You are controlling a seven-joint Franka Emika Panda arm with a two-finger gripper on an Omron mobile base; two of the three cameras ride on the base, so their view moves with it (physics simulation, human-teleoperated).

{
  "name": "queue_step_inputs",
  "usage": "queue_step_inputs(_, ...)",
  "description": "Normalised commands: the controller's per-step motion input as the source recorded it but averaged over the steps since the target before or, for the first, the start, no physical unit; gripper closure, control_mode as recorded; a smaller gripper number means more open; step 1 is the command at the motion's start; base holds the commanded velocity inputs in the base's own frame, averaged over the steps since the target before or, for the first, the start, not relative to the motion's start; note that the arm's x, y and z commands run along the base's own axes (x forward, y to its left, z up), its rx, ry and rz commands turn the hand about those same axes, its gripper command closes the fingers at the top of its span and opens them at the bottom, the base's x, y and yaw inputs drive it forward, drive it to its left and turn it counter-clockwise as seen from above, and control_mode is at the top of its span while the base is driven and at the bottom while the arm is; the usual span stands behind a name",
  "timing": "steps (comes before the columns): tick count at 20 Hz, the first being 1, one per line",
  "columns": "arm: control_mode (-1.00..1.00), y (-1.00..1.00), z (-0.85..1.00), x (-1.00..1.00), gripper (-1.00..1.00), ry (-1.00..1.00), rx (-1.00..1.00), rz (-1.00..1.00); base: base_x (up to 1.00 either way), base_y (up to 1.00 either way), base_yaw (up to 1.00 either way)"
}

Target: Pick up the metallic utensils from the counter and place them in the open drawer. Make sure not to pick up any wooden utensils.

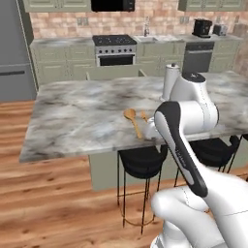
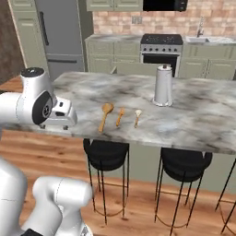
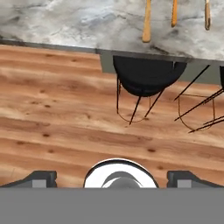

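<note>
Kitchen island, catalogued left to right.

Gripper (image 3: 112, 178): fingers spread wide apart, nothing between them, hanging over the wooden floor (image 3: 57, 109) short of the counter edge. In the right base view the hand sits at the counter's near left edge.

Counter (image 2: 193, 115): grey-white marbled slab on sage-green cabinets.

Wooden spoon (image 2: 105, 115): tan, broad round bowl, lying on the counter, the leftmost utensil.

Slim orange-brown utensil (image 2: 120, 116): just beside the spoon, apart from it.

Short pale-tipped utensil (image 2: 137, 117): orange handle, rightmost of the three. The left base view hides it behind the arm; the right base view shows it clearly.

Paper towel roll (image 2: 162, 85): upright, farther back on the counter.

Black stools (image 2: 106, 154): three, tucked under the counter's near edge.

No legible writing or brand marks anywhere.
</note>
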Motion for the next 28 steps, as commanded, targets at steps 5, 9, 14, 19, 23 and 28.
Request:
queue_step_inputs(5, 1.00, 0.00, 0.00, 0.00, -1.00, 0.00, 0.00, 0.00, 0.00, -0.58, 0.11)
queue_step_inputs(9, 1.00, 0.00, 0.00, 0.00, -1.00, 0.00, 0.00, 0.00, 0.00, -0.41, -0.03)
queue_step_inputs(14, 1.00, 0.00, 0.00, 0.00, -1.00, 0.00, 0.00, 0.00, 0.13, -0.23, -0.14)
queue_step_inputs(19, 1.00, 0.00, 0.00, 0.00, -1.00, 0.00, 0.00, 0.00, 0.48, -0.39, -0.20)
queue_step_inputs(23, 1.00, 0.00, 0.00, 0.00, -1.00, 0.00, 0.00, 0.00, 0.39, -0.23, -0.18)
queue_step_inputs(28, 1.00, 0.00, 0.00, 0.00, -1.00, 0.00, 0.00, 0.00, 0.57, 0.00, -0.04)
